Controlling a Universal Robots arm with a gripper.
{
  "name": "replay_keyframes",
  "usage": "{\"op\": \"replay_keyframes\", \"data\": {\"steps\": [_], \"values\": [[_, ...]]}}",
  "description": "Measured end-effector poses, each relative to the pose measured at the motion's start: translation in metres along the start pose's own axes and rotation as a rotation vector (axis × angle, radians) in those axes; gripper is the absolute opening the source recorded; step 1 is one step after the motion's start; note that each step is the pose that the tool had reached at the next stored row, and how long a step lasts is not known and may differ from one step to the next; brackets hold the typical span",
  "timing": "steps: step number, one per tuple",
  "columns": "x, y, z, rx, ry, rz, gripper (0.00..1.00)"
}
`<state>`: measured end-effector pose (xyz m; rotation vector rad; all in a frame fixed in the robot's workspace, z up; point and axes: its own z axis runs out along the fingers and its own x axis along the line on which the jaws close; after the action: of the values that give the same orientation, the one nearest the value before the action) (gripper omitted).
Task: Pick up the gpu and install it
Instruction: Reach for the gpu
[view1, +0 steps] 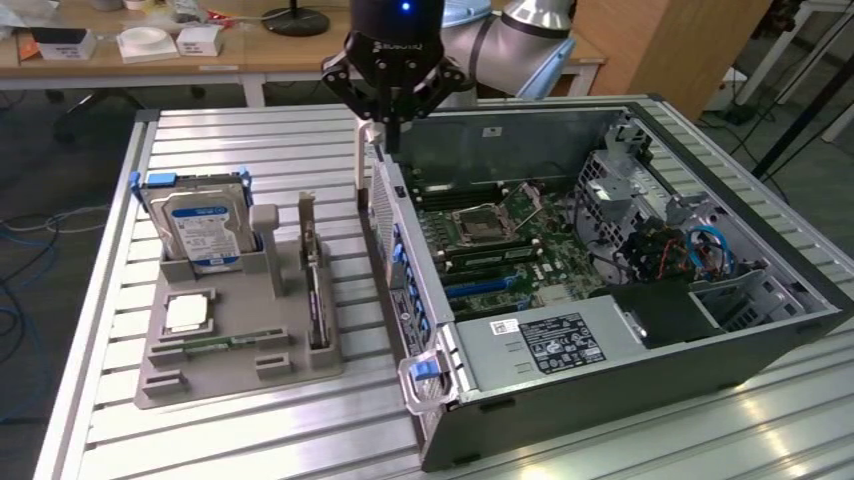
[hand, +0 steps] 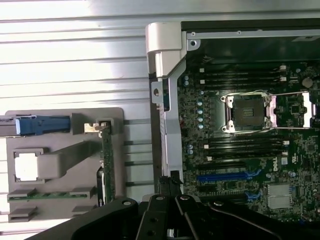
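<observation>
The gpu (view1: 315, 290) is a thin dark card standing on its edge in the grey holder (view1: 240, 375) at the exterior view's left; in the wrist view the gpu (hand: 106, 160) shows edge-on as a narrow green strip. My gripper (view1: 384, 135) hangs shut and empty above the left edge of the open computer case (view1: 641, 360), well to the right of the gpu and apart from it. In the wrist view, the gripper (hand: 173, 186) sits over the case's left wall, beside the motherboard (hand: 240, 150) with its blue slot (hand: 225, 176).
The grey holder (hand: 65, 150) also carries an upright hard drive (view1: 200, 230), a square processor (view1: 187, 312) and a memory stick (view1: 214, 343). The case lies on its side on a slatted metal table (view1: 200, 140). A desk with boxes stands behind.
</observation>
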<state>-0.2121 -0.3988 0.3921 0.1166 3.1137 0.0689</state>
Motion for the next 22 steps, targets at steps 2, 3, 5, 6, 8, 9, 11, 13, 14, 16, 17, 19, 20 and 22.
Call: {"op": "replay_keyframes", "data": {"steps": [2, 3, 5, 6, 8, 9, 11, 13, 14, 16, 17, 19, 20, 22], "values": [[0.001, -0.0001, 0.0, 0.0, 0.0, 0.0, 0.11], [0.002, -0.0001, 0.0, 0.0, 0.0, 0.0, 0.11], [0.003, -0.0002, -0.0001, 0.0, 0.0, 0.0, 0.11], [0.004, -0.0003, -0.0001, 0.0, 0.0, 0.0, 0.11], [0.005, -0.0004, -0.0001, 0.0, 0.0, 0.0, 0.11], [0.006, -0.0004, -0.0001, 0.0, -0.0001, 0.0, 0.11], [0.007, -0.0005, -0.0002, 0.0, 0.0, 0.0, 0.11], [0.009, -0.0006, -0.0002, 0.0, 0.0, 0.0, 0.11], [0.009, -0.0007, -0.0002, 0.0, 0.0, 0.0, 0.11], [0.011, -0.0008, -0.0002, 0.0, -0.0001, 0.0, 0.11], [0.011, -0.0008, -0.0003, 0.0, 0.0, 0.0, 0.11], [0.013, -0.001, -0.0003, 0.0001, 0.0, 0.0, 0.11], [0.013, -0.001, -0.0003, 0.0, -0.0001, 0.0, 0.11], [0.015, -0.0011, -0.0003, 0.0, 0.0, 0.0, 0.11]]}}
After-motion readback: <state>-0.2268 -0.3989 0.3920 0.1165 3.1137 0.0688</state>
